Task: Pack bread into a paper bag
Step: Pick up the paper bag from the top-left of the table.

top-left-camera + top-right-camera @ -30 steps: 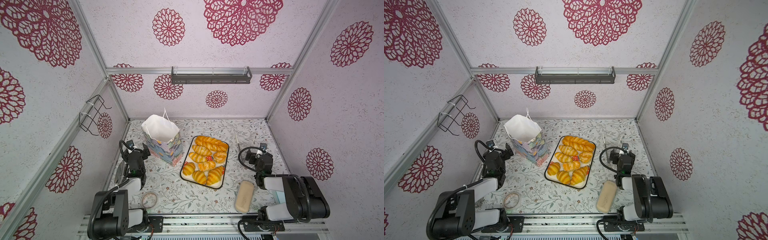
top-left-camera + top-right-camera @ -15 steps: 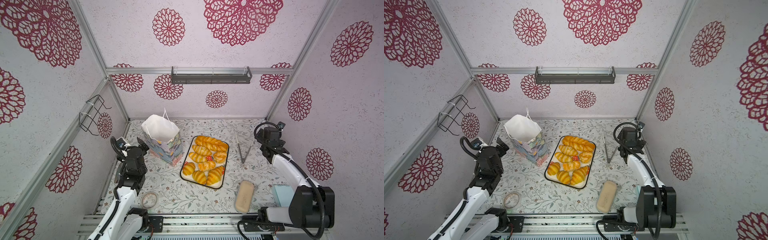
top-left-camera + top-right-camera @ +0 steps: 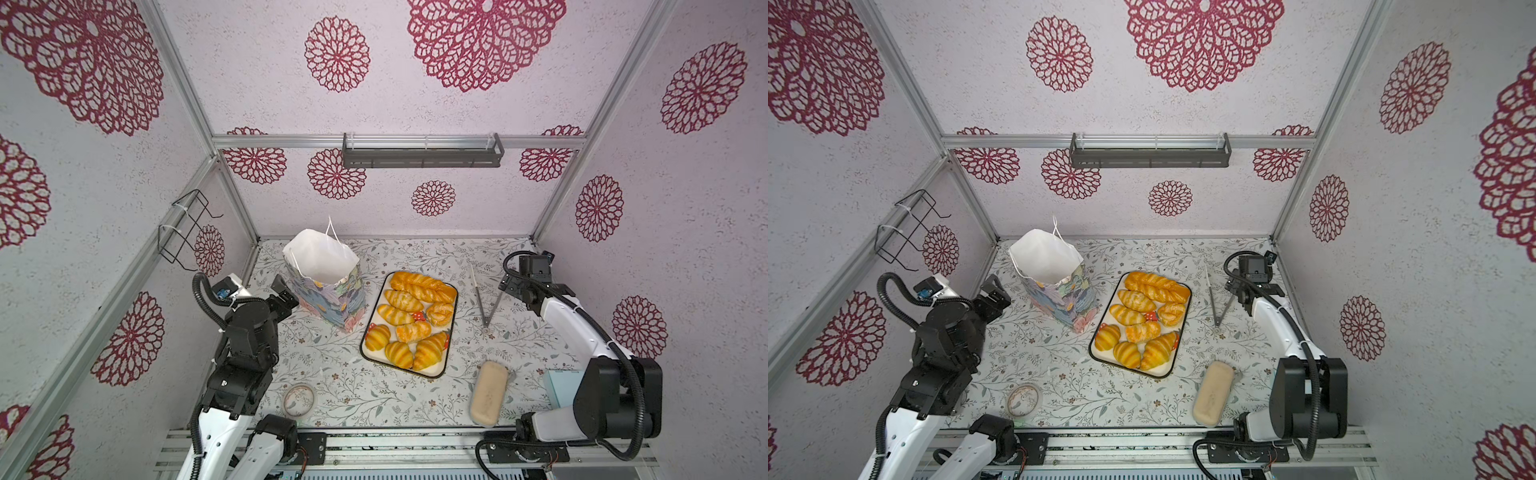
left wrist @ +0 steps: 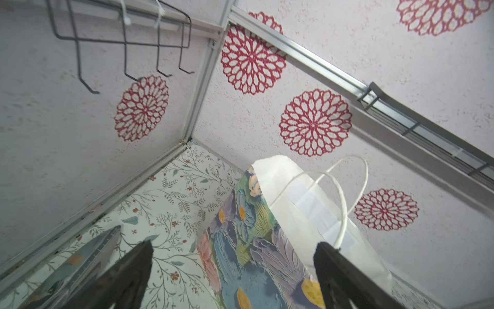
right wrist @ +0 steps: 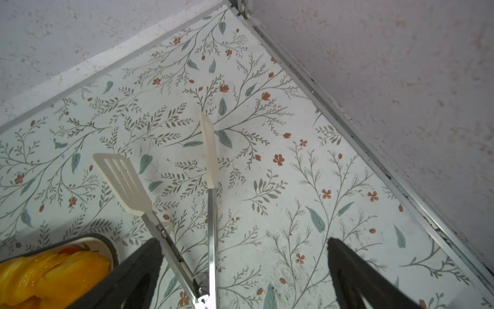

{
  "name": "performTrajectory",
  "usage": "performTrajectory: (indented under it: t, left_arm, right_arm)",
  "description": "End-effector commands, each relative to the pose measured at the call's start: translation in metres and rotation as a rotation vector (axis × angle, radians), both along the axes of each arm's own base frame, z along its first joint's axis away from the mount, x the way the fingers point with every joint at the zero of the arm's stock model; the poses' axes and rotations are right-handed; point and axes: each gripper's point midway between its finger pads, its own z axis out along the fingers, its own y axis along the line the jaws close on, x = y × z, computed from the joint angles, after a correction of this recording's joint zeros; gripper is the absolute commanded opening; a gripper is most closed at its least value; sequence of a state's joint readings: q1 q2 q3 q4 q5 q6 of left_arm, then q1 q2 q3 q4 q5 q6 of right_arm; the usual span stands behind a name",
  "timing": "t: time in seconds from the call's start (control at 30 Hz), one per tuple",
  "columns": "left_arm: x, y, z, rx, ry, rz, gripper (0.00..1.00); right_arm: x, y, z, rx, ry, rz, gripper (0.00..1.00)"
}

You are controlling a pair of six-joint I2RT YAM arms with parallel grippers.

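Golden-orange bread (image 3: 409,322), about nine pieces, on a dark-rimmed tray (image 3: 436,372) mid-tabletop; none visible inside the flowered paper bag (image 3: 332,299) just beside it, so packing seemingly all ahead; bag upright, white mouth facing up; long twisted loaf (image 3: 422,286) lying crosswise at the tray's far end; left tool (image 3: 284,293) spread wide near the bag, empty; right tool (image 5: 244,244) spread over tongs (image 5: 211,187), gripping nothing.

Floral table (image 3: 332,374), paper bag (image 3: 328,301), tray (image 3: 437,370), tongs (image 3: 478,297), beige block (image 3: 489,392), tape roll (image 3: 286,402)
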State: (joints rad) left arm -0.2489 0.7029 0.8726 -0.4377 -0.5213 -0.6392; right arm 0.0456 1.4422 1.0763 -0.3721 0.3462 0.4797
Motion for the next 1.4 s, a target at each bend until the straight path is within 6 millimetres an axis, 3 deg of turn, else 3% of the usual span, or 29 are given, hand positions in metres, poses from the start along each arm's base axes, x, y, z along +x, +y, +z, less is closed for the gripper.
performTrajectory:
  t: [0.0,0.2,0.5,0.8,1.03,1.37]
  left_arm:
    - [0.01,-0.025,-0.014,-0.058,0.094,-0.086,0.97]
    - [0.034,-0.052,-0.008,-0.061,0.137,-0.132,0.97]
    - [0.058,-0.055,-0.018,-0.03,0.231,-0.096,0.97]
    - [0.07,-0.042,-0.039,-0.062,0.333,-0.066,0.97]
    - [0.075,-0.032,-0.045,-0.08,0.37,-0.073,1.0]
    - [0.081,-0.03,-0.051,-0.086,0.412,-0.116,0.88]
  right_arm:
    - [0.004,0.015,0.008,0.002,0.026,0.081,0.99]
    - [0.0,0.023,-0.004,0.024,0.04,0.116,0.99]
    - [-0.003,0.029,-0.012,0.026,0.065,0.146,0.99]
    - [-0.001,0.038,-0.011,0.036,0.064,0.174,0.99]
    - [-0.004,0.044,-0.022,0.038,0.093,0.194,0.99]
    - [-0.008,0.045,-0.021,0.032,0.097,0.192,0.99]
